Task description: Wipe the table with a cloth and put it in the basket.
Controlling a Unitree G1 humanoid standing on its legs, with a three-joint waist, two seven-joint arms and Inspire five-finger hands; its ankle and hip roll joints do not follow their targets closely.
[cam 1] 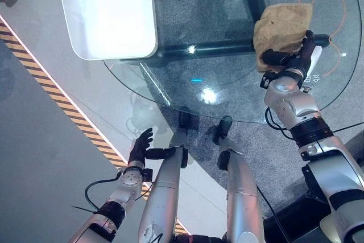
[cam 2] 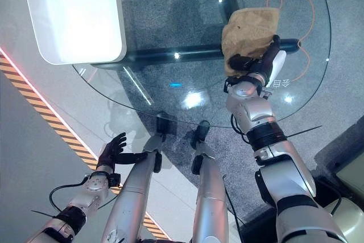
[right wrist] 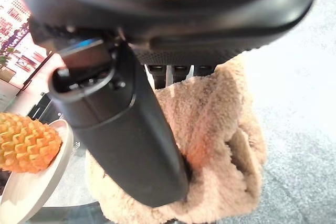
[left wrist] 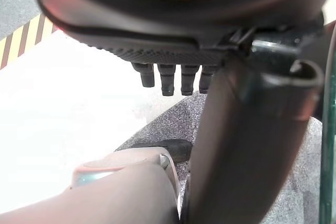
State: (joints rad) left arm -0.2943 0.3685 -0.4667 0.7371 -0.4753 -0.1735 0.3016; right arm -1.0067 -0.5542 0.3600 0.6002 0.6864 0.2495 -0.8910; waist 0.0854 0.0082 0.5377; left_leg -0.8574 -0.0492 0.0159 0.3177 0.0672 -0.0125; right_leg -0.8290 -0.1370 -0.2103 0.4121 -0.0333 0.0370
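Overhead, the round glass table [cam 1: 170, 92] carries the tan fluffy cloth [cam 1: 281, 27] near its right edge, where the right hand [cam 1: 290, 58] is at it with fingers and thumb still spread open, while the left hand [cam 1: 139, 147] hangs low beside the table with fingers straight and relaxed.

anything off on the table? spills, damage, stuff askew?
Nothing stands out. The tan cloth sits bunched on the glass table under the right hand, whose thumb digs into it. The left hand hangs open below the table's edge.
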